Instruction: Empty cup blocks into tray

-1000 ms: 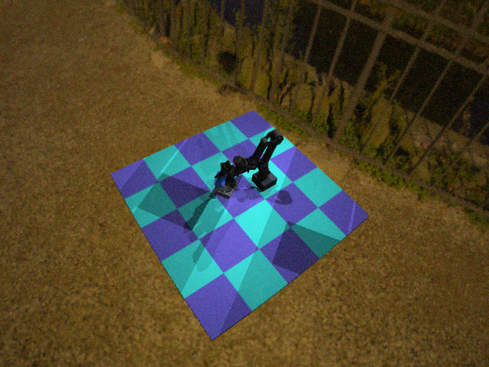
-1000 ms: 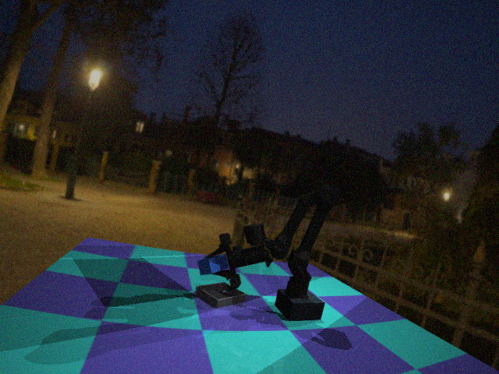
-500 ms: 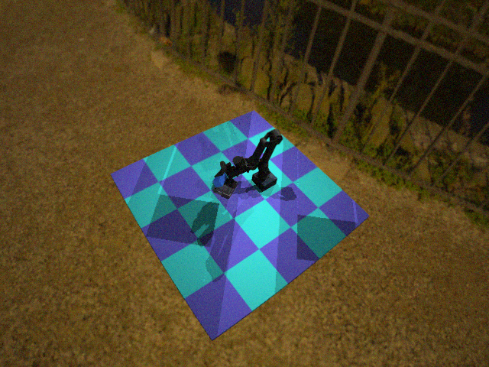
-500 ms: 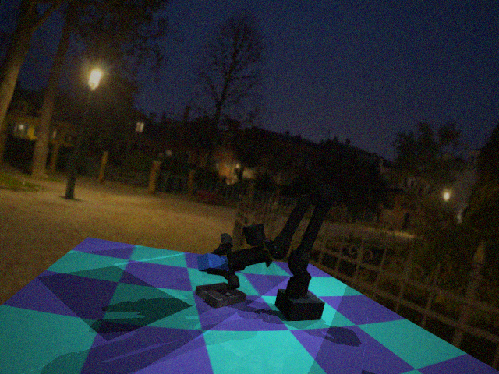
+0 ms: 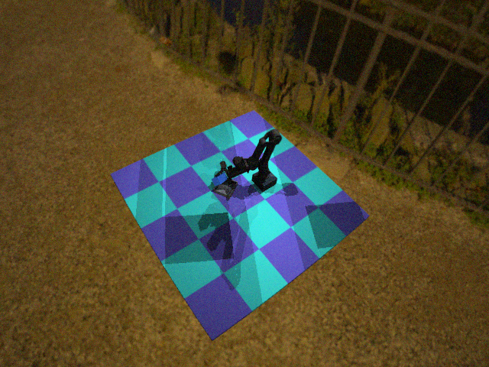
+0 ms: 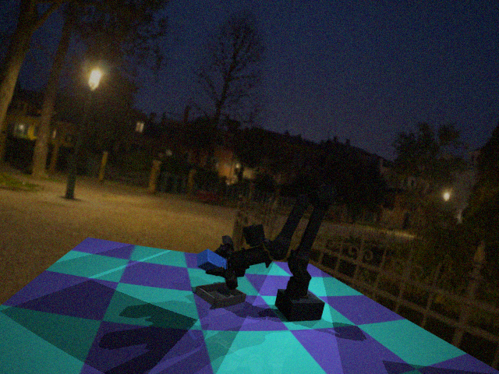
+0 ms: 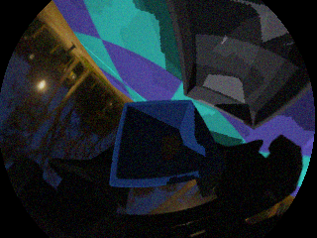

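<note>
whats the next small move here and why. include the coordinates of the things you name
I'd keep the black gripper point(image 5: 223, 178) point(image 6: 228, 261) point(image 7: 158, 131) shut and turn the blue cup's point(image 5: 219, 179) point(image 6: 210, 259) point(image 7: 163, 111) mouth down over the shallow grey tray point(image 5: 219, 193) point(image 6: 229, 301) point(image 7: 218, 105). The cup is held above it, tilted, and a dim brownish patch point(image 7: 169, 144) inside may be a block, though it's too dark to tell.

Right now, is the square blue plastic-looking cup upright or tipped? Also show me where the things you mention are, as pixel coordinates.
Tipped: the cup point(image 5: 219, 179) point(image 6: 211, 260) point(image 7: 154, 141) slants in the exterior view, above the shallow grey tray point(image 5: 231, 192) point(image 6: 232, 299) point(image 7: 187, 59).
</note>
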Available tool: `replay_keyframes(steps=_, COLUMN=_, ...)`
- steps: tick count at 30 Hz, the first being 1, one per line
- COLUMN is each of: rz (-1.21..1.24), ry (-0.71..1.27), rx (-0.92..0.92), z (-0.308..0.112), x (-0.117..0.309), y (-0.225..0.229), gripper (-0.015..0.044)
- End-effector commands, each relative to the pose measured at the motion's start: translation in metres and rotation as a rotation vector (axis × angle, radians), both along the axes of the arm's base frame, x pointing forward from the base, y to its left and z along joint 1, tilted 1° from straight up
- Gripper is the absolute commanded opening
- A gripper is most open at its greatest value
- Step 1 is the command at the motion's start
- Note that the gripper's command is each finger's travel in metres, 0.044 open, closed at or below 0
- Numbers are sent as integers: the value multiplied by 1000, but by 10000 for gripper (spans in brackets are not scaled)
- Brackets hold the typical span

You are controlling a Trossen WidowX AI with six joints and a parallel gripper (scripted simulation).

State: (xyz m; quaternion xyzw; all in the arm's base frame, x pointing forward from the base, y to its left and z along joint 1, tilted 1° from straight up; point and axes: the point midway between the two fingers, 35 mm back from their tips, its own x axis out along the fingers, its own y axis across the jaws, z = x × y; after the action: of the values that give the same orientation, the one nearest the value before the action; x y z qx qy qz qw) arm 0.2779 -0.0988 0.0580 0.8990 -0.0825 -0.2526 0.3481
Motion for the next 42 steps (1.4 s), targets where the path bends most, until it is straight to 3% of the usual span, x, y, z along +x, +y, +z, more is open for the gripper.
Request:
replay_keyframes(steps=1, rz=-37, ry=-25, rx=75, z=-2, x=0, y=0, gripper=0)
replay_keyframes(steps=28, rz=-270, ry=-216, rx=577, z=-4, x=2, y=0, gripper=0)
replay_keyframes(steps=42, rz=-264, ry=-253, rx=583, z=-4, x=1, y=0, gripper=0)
